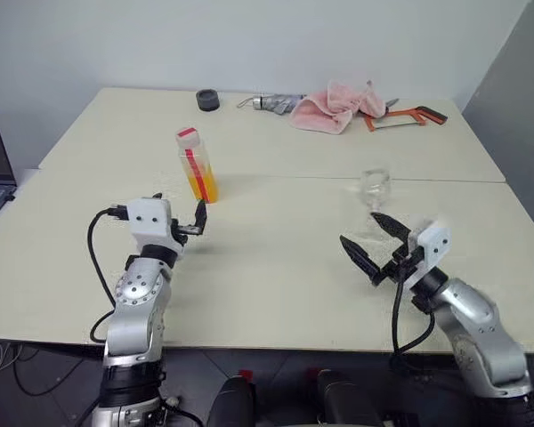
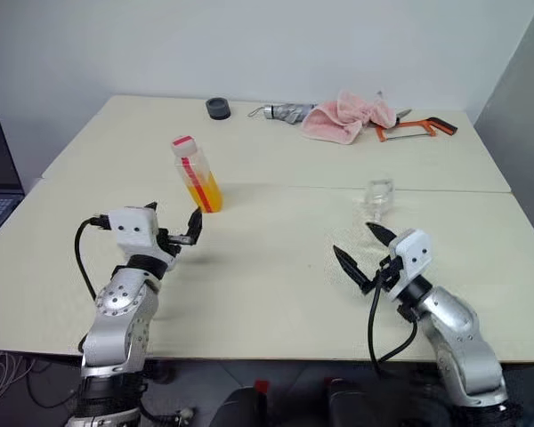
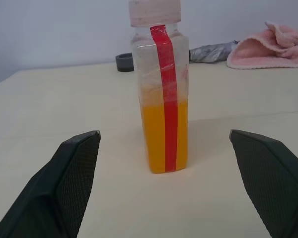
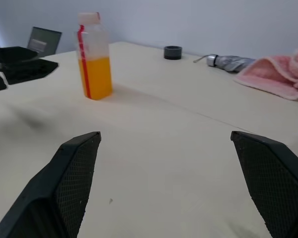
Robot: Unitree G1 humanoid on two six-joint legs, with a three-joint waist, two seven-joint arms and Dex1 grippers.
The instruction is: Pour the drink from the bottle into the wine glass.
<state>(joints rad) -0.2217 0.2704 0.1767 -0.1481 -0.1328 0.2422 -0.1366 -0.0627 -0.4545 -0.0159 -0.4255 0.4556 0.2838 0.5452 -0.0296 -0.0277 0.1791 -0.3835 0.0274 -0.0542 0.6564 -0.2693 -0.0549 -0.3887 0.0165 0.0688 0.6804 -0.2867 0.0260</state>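
Two grippers stand spread and empty: the left gripper point(image 1: 198, 218) faces the bottle point(image 1: 197, 165) just ahead. The wine glass point(image 1: 374, 189) stands just beyond the right gripper point(image 1: 374, 242). A pink towel point(image 1: 336, 107) lies far behind.

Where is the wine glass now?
The wine glass stands upright on the table on the robot's right side, just beyond the open right gripper, across from the bottle.

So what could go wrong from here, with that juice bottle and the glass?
The bottle is tall and narrow with its cap on; the open left gripper could nudge it over rather than close around it. The cap also looks likely to block pouring unless it comes off. The wine glass stands on a thin stem just beyond the open right gripper, so a bump could topple it.
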